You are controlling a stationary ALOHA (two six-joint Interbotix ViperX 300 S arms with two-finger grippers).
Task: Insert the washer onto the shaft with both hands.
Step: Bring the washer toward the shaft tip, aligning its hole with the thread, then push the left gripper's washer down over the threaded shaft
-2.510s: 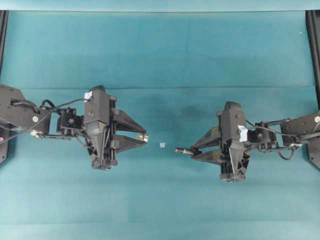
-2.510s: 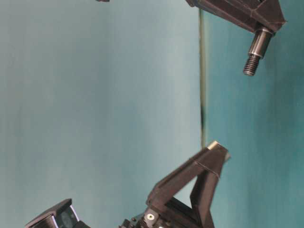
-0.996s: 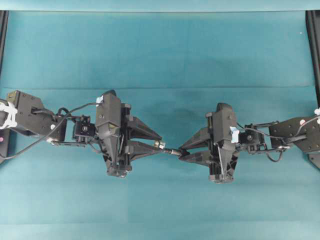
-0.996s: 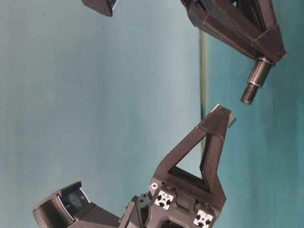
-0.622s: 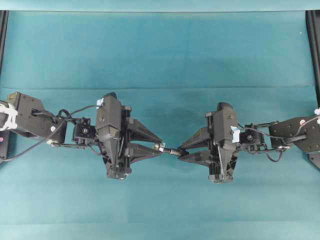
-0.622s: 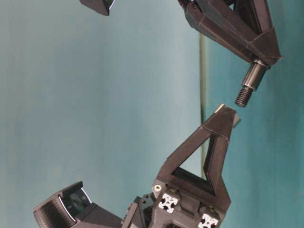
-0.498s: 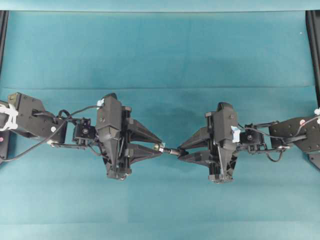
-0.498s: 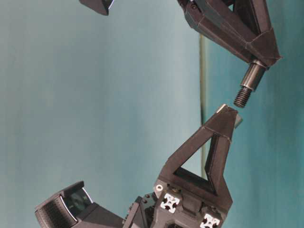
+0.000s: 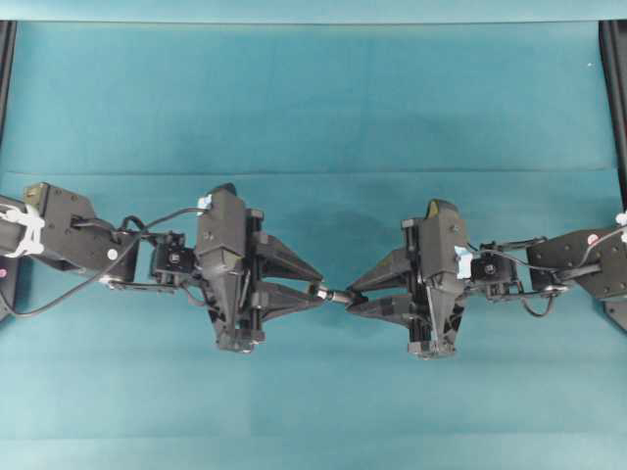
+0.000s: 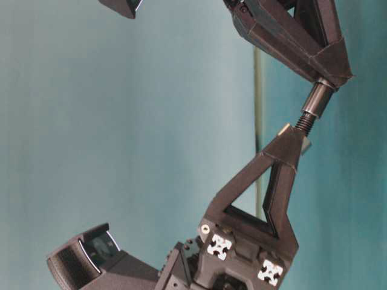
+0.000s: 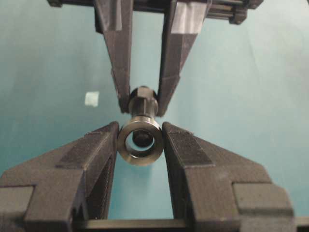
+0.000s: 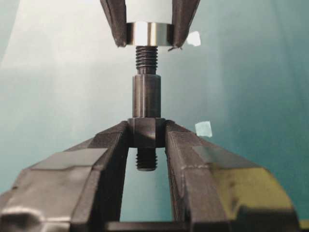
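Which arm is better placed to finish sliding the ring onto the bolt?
Left, probably. Its gripper holds the ring with the hole facing the bolt's threaded tip, which sits at the opening. The right gripper need only hold steady.

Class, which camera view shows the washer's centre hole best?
The left wrist view: the washer faces the lens between the left gripper's fingers, its hole open with the shaft behind. The right wrist view shows it edge-on, the table-level view only a sliver, the overhead view a speck.
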